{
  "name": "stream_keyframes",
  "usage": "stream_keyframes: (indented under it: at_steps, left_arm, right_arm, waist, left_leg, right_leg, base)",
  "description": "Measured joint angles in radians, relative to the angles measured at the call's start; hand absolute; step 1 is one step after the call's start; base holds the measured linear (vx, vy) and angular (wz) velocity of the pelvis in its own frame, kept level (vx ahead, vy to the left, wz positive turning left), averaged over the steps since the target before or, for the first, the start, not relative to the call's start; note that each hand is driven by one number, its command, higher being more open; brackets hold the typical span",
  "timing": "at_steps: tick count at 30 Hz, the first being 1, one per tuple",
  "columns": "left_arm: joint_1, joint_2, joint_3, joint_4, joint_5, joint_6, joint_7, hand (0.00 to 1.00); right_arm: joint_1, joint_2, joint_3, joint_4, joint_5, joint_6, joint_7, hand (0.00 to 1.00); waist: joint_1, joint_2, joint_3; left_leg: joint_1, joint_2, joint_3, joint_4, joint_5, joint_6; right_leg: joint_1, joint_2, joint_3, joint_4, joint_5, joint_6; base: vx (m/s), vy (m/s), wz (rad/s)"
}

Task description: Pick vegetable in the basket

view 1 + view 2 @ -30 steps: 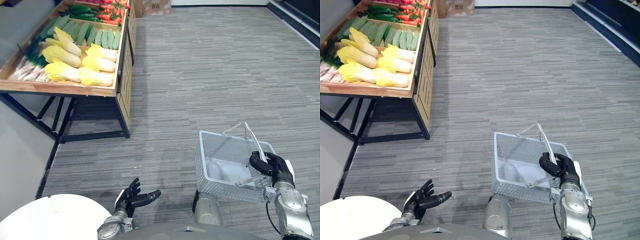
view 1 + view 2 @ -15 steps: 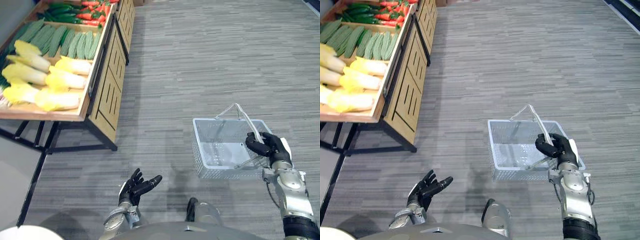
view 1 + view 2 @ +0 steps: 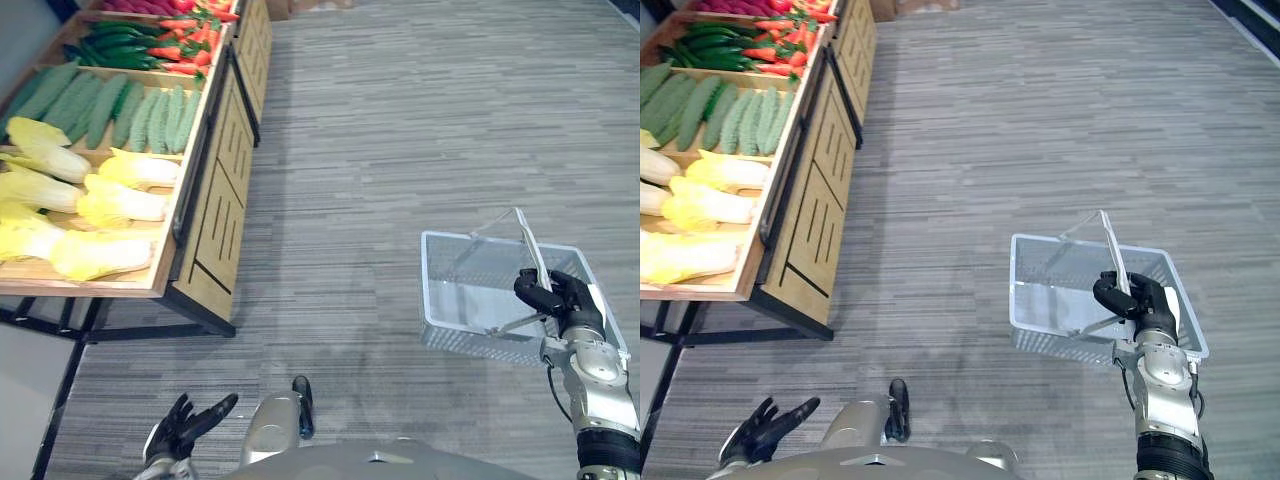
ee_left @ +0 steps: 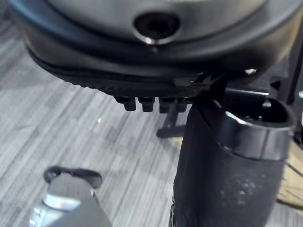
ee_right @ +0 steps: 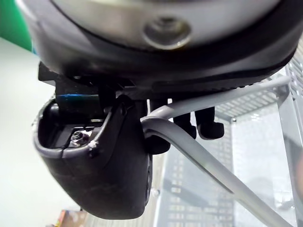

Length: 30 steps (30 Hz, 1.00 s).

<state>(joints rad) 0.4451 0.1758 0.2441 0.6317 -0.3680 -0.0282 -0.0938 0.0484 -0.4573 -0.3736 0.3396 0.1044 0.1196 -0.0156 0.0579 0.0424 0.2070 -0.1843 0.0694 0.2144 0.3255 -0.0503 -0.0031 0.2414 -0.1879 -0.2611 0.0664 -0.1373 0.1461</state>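
The vegetables lie on the slatted wooden produce counter (image 3: 212,215), well apart from both sets of fingers; none is in hand yet. Nearest the left fingers are the pale yellow-and-white leafy cabbages (image 3: 122,204), then the ridged green cucumbers (image 3: 150,118), and farthest off the red carrots or peppers (image 3: 190,20). A cabbage looks bulky but fairly light, with a soft leafy end that would crush or tear. It is best wrapped round its firmer white half. The cucumbers look stiff and slim, likely to roll, so a hold round the middle suits them.

The left hand (image 3: 187,423) hangs low with its fingers spread and holding nothing. The right hand (image 3: 1140,299) has its fingers curled round the thin grey handle (image 3: 531,252) of the light grey perforated plastic basket (image 3: 1060,346), which hangs off the floor beyond the right fingers and appears empty.

The counter's outer side is cut off, so some cabbages show only in part. I cannot tell whether the red vegetables are carrots or peppers.
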Motion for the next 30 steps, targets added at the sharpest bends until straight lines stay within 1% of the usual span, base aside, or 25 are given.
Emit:
stream_keyframes:
  at_steps: [3,6,7,8,9,10,11,14,15,16,17,18,19,20,21,22,23,24,25,26,28,29,30]
  left_arm:
    - [0.041,-0.021,-0.034,0.027,0.025,-0.009,-0.031,1.0]
    - [0.044,-0.037,-0.047,0.033,0.021,-0.013,-0.059,1.0]
    - [0.044,-0.043,-0.045,0.034,0.021,-0.014,-0.063,1.0]
    - [0.045,-0.043,-0.045,0.034,0.021,-0.015,-0.066,1.0]
    - [0.045,-0.043,-0.041,0.033,0.021,-0.019,-0.071,1.0]
    - [0.045,-0.043,-0.04,0.032,0.021,-0.027,-0.073,1.0]
    - [0.045,-0.043,-0.04,0.031,0.021,-0.036,-0.072,1.0]
    - [0.048,-0.042,-0.041,0.024,0.027,-0.054,-0.061,1.0]
    - [0.048,-0.041,-0.041,0.024,0.037,-0.056,-0.059,1.0]
    - [0.048,-0.04,-0.041,0.024,0.052,-0.057,-0.058,1.0]
    - [0.057,-0.038,-0.041,0.024,0.066,-0.057,-0.058,1.0]
    - [0.064,-0.038,-0.042,0.024,0.067,-0.056,-0.058,1.0]
    - [0.079,-0.038,-0.042,0.025,0.067,-0.056,-0.057,1.0]
    - [0.089,-0.032,-0.042,0.025,0.068,-0.056,-0.053,1.0]
    - [0.091,-0.026,-0.042,0.025,0.072,-0.056,-0.048,1.0]
    - [0.091,-0.018,-0.042,0.026,0.091,-0.056,-0.042,1.0]
    - [0.091,-0.017,-0.042,0.026,0.099,-0.056,-0.041,1.0]
    - [0.09,-0.018,-0.044,0.027,0.106,-0.056,-0.041,1.0]
    - [0.071,-0.022,-0.055,0.027,0.108,-0.053,-0.038,1.0]
    - [0.06,-0.02,-0.069,0.027,0.109,-0.051,-0.034,1.0]
    - [-0.016,-0.013,-0.134,0.026,0.107,-0.027,-0.002,1.0]
    - [-0.044,-0.014,-0.155,0.026,0.105,-0.023,0.002,1.0]
    - [-0.085,-0.021,-0.172,0.021,0.104,-0.026,0.005,1.0]
  right_arm:
    - [-0.001,0.006,0.002,0.0,0.001,-0.02,0.001,0.0]
    - [-0.001,0.027,0.003,0.0,0.001,-0.043,-0.002,0.0]
    - [-0.001,0.031,0.003,0.0,0.001,-0.043,-0.003,0.0]
    - [-0.001,0.032,0.003,0.0,0.001,-0.043,-0.003,0.0]
    - [-0.001,0.034,0.003,0.0,0.001,-0.043,-0.004,0.0]
    - [0.0,0.035,0.002,0.0,0.001,-0.043,-0.004,0.0]
    - [0.0,0.037,0.002,0.0,0.001,-0.043,-0.006,0.0]
    - [0.028,0.058,-0.002,0.0,-0.002,-0.043,-0.013,0.0]
    - [0.038,0.072,-0.013,0.0,-0.002,-0.043,-0.017,0.0]
    - [0.047,0.086,-0.022,0.0,-0.002,-0.043,-0.025,0.0]
    - [0.052,0.115,-0.041,0.0,-0.001,-0.043,-0.039,0.0]
    - [0.055,0.124,-0.045,0.0,-0.001,-0.043,-0.042,0.0]
    - [0.058,0.139,-0.049,0.0,-0.001,-0.043,-0.042,0.0]
    - [0.062,0.154,-0.048,-0.001,-0.001,-0.043,-0.041,0.0]
    - [0.064,0.161,-0.048,-0.001,-0.001,-0.043,-0.04,0.0]
    - [0.068,0.169,-0.048,-0.002,-0.001,-0.044,-0.039,0.0]
    - [0.07,0.171,-0.049,-0.003,-0.001,-0.044,-0.039,0.0]
    - [0.08,0.172,-0.049,-0.012,-0.001,-0.044,-0.04,0.0]
    - [0.094,0.177,-0.049,-0.036,-0.001,-0.044,-0.04,0.0]
    - [0.1,0.181,-0.049,-0.048,0.0,-0.046,-0.04,0.0]
    - [0.098,0.186,-0.048,-0.072,0.0,-0.048,-0.031,0.0]
    - [0.093,0.186,-0.048,-0.072,0.0,-0.047,-0.028,0.0]
    - [0.094,0.186,-0.048,-0.071,-0.001,-0.044,-0.027,0.0]
  waist:
    - [0.008,0.013,0.001]
    - [0.023,0.01,0.002]
    - [0.022,0.015,-0.001]
    - [0.021,0.018,-0.003]
    - [0.021,0.023,-0.006]
    - [0.019,0.025,-0.008]
    - [0.019,0.023,-0.007]
    - [0.018,0.013,-0.005]
    - [0.017,0.005,-0.007]
    - [0.016,-0.006,-0.006]
    - [0.016,-0.021,-0.005]
    - [0.016,-0.024,-0.005]
    - [0.015,-0.025,-0.004]
    - [0.014,-0.022,-0.003]
    - [0.014,-0.028,0.0]
    - [0.01,-0.034,0.006]
    - [0.005,-0.035,0.007]
    - [-0.006,-0.036,0.009]
    - [-0.011,-0.033,0.01]
    - [-0.015,-0.031,0.011]
    - [-0.028,-0.012,0.016]
    - [-0.038,-0.002,0.022]
    - [-0.043,0.004,0.03]
  left_leg:
    - [0.019,0.008,0.024,-0.012,-0.019,-0.005]
    - [0.015,0.008,0.061,-0.017,-0.039,-0.004]
    - [0.014,0.008,0.07,-0.017,-0.059,-0.009]
    - [0.015,0.007,0.073,-0.018,-0.066,-0.006]
    - [0.019,0.002,0.079,-0.025,-0.075,0.003]
    - [0.025,-0.009,0.08,-0.039,-0.077,0.006]
    - [0.034,-0.016,0.081,-0.046,-0.078,0.007]
    - [0.056,-0.044,0.058,-0.053,-0.092,0.029]
    - [0.063,-0.056,0.045,-0.052,-0.097,0.037]
    - [0.073,-0.066,0.034,-0.052,-0.101,0.044]
    - [0.089,-0.081,0.017,-0.047,-0.112,0.06]
    - [0.095,-0.083,0.01,-0.043,-0.118,0.065]
    - [0.111,-0.08,-0.006,-0.035,-0.132,0.071]
    - [0.136,-0.078,-0.026,-0.031,-0.147,0.092]
    - [0.147,-0.078,-0.035,-0.031,-0.153,0.099]
    - [0.166,-0.079,-0.059,-0.032,-0.159,0.102]
    - [0.173,-0.079,-0.068,-0.034,-0.159,0.101]
    - [0.191,-0.08,-0.085,-0.042,-0.163,0.097]
    - [0.21,-0.085,-0.1,-0.056,-0.17,0.092]
    - [0.216,-0.085,-0.107,-0.059,-0.175,0.089]
    - [0.233,-0.078,-0.129,-0.076,-0.187,0.075]
    - [0.248,-0.068,-0.14,-0.081,-0.19,0.066]
    - [0.28,-0.058,-0.151,-0.1,-0.199,0.043]
  right_leg:
    - [-0.006,-0.002,0.034,0.0,0.012,0.016]
    - [-0.035,-0.018,0.065,0.008,0.012,0.016]
    - [-0.053,-0.024,0.075,0.031,0.012,0.017]
    - [-0.066,-0.027,0.075,0.05,0.012,0.017]
    - [-0.09,-0.031,0.075,0.093,0.012,0.017]
    - [-0.112,-0.042,0.072,0.137,0.012,0.018]
    - [-0.121,-0.05,0.071,0.16,0.012,0.019]
    - [-0.157,-0.081,0.07,0.302,0.018,0.028]
    - [-0.176,-0.093,0.07,0.367,0.024,0.036]
    - [-0.197,-0.108,0.071,0.435,0.035,0.049]
    - [-0.237,-0.13,0.075,0.55,0.077,0.044]
    - [-0.256,-0.135,0.076,0.593,0.106,0.036]
    - [-0.29,-0.142,0.076,0.675,0.185,0.009]
    - [-0.32,-0.144,0.084,0.777,0.199,0.001]
    - [-0.341,-0.141,0.085,0.834,0.16,-0.008]
    - [-0.382,-0.125,0.08,0.915,0.068,-0.03]
    - [-0.399,-0.116,0.073,0.928,0.032,-0.039]
    - [-0.428,-0.093,0.064,0.903,-0.026,-0.048]
    - [-0.454,-0.075,0.059,0.824,-0.052,-0.061]
    - [-0.468,-0.066,0.059,0.765,-0.056,-0.068]
    - [-0.517,-0.026,0.083,0.525,-0.054,-0.071]
    - [-0.523,-0.002,0.109,0.403,-0.04,-0.058]
    - [-0.519,0.019,0.14,0.257,-0.014,-0.04]
  base:
    - [0.04,-0.003,-0.27]
    - [-0.01,0.033,-0.43]
    - [-0.03,0.084,-0.32]
    - [-0.03,0.113,-0.23]
    - [-0.01,0.13,-0.13]
    - [0.0,0.135,-0.08]
    - [0.03,0.146,0.06]
    - [0.06,0.134,0.28]
    - [0.08,0.089,0.42]
    - [0.17,0.117,0.57]
    - [0.17,0.089,0.48]
    - [0.21,0.112,0.46]
    - [0.21,0.088,0.34]
    - [0.21,0.078,0.33]
    - [0.22,0.032,0.43]
    - [0.17,-0.003,0.43]
    - [0.21,-0.022,0.62]
    - [0.21,-0.04,0.55]
    - [0.21,-0.048,0.51]
    - [0.28,-0.102,0.33]
    - [0.26,-0.136,0.28]
    - [0.27,-0.179,0.29]
    - [0.37,-0.252,0.27]
